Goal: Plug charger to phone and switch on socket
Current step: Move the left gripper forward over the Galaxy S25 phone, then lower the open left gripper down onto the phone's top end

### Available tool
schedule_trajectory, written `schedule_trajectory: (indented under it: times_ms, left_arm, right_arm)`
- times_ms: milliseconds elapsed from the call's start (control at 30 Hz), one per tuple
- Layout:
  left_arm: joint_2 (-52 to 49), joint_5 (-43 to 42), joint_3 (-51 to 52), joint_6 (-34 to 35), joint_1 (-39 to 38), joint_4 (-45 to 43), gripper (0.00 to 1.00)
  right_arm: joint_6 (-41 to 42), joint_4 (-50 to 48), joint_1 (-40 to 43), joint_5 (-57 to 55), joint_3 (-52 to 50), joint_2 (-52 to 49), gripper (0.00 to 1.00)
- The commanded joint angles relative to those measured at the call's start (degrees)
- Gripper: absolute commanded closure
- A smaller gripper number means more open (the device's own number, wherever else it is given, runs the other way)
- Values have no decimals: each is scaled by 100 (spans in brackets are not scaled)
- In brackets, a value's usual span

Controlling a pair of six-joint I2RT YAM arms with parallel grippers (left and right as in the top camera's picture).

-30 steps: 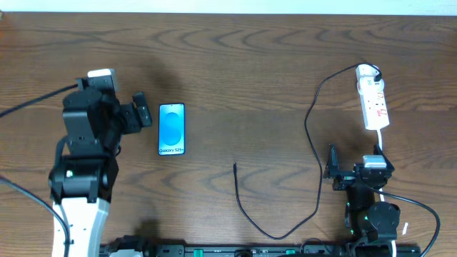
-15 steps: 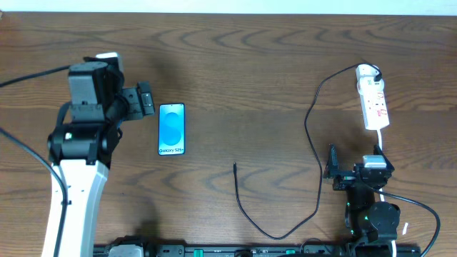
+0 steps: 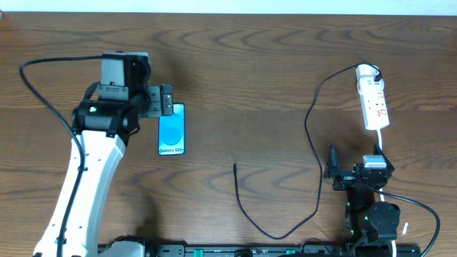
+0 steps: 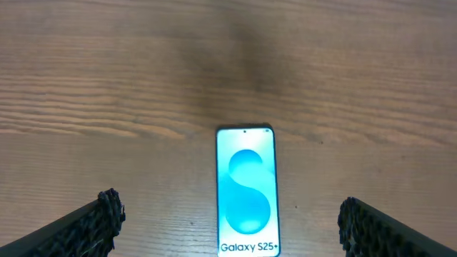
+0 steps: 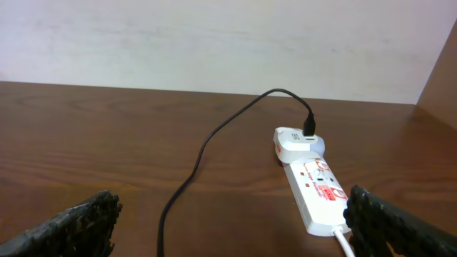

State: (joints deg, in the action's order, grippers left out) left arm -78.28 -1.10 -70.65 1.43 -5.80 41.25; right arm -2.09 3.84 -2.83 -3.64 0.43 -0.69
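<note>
the brown wooden table (image 3: 250,57) carries everything. the left arm (image 3: 86,164) reaches over it, and the left gripper (image 3: 167,101) hangs above the top end of the phone (image 4: 246,193), fingers wide apart, holding nothing. the right gripper (image 5: 232,214) is also spread wide and empty, near the socket (image 3: 373,98) at the far right. a white adapter (image 5: 296,143) sits in the socket's far end. from there the charger (image 3: 314,143) runs in a long loop to the middle of the table. its small plug tip (image 3: 235,166) lies free, well apart from the phone.

i judge the step in hand is to steady the phone. it is better to close low and square on the long edges, and to leave free the end near the writing, where the plug probably must enter.

the screen reads "galaxy s25+". the socket has red marks, but its print is too small to read.
</note>
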Motion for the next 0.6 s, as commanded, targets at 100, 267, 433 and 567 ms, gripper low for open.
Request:
schedule_trajectory:
  times_ms: [100,267,433,567]
  left_arm:
    - [-560,74,-463,-26,-258,345,2]
    - [-1113,74,-892,122,-417,673,2]
    - [-1631,74,-1099,369,-527,868,2]
    - [-1853,94,-1099,555,-527,1003,2]
  right_arm:
    - [55,20,-59,-28,-11,42,1]
    - [55,20,-59,-28,-11,42,1]
    - [55,20,-59,-28,-11,42,1]
    - [55,20,-59,-28,-11,42,1]
